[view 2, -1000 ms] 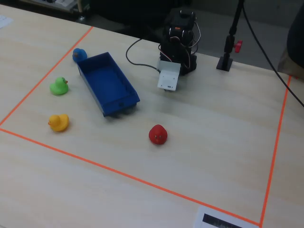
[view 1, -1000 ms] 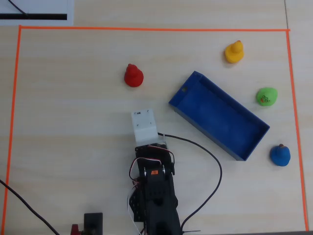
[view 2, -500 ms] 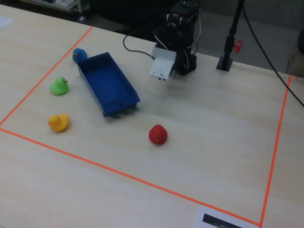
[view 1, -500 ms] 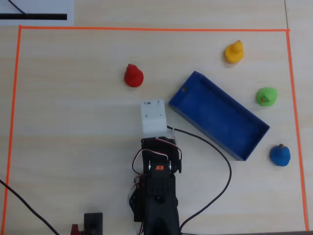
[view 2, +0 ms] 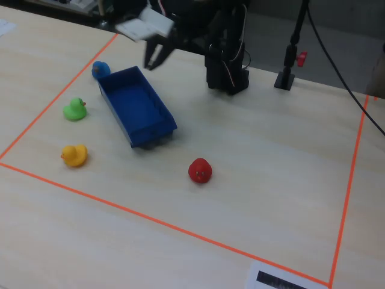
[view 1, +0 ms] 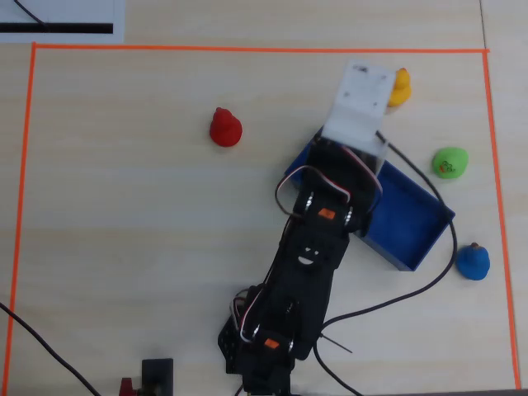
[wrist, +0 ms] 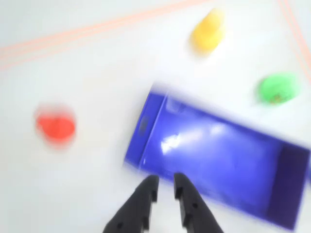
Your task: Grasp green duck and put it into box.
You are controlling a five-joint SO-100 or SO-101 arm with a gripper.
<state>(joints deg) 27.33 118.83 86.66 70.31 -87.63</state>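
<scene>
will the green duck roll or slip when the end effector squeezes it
The green duck looks small and rounded with a glossy skin, so it may squirt out of a narrow pinch. It sits on a broad base in the fixed view, so a nudge would probably slide it, not roll it. Likely light.

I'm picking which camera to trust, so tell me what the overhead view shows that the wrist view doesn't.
Only the overhead view shows the blue duck, the arm's body and its cables. Only the wrist view shows the gripper's fingertips, a narrow gap apart, with nothing between them. Both show the green duck outside the box, the yellow duck, the red duck and the orange tape line.
</scene>
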